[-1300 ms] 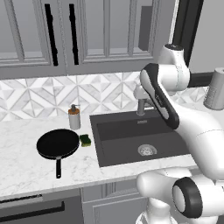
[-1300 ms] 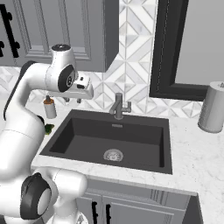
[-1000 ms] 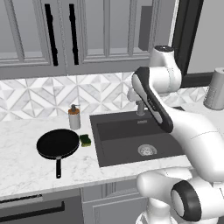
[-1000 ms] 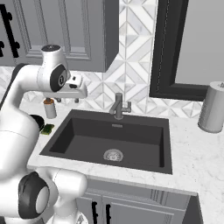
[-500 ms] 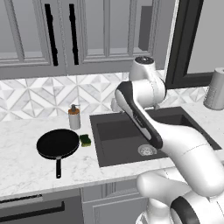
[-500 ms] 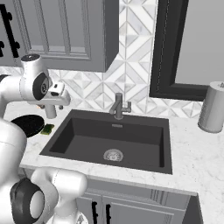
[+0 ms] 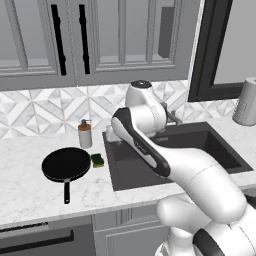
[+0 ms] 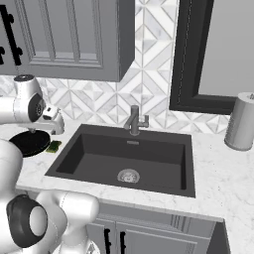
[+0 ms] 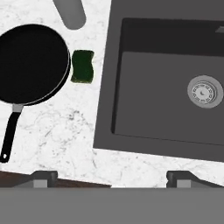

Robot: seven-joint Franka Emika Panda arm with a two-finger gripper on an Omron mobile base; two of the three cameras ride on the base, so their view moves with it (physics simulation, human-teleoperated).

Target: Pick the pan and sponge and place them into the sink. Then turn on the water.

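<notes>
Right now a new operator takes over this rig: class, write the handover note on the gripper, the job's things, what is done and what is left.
Gripper: open, empty, high over the sink's left edge.
Pan and sponge: on the counter left of the sink, sponge between pan and sink, close by the pan's rim.
Faucet: no water running.
Done: nothing placed.
Left: pan and sponge into the sink, then turn on the water.

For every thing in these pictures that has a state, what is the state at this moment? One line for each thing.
pan: upright on the counter, nothing in it, not held.
sponge: flat on the counter between pan and sink, not held.
sink: nothing in it, dry.
faucet: off, no water running.
soap dispenser: standing upright behind the pan.
end effector: open, holding nothing, above the sink's left edge.
upper cabinet doors: closed.
</notes>
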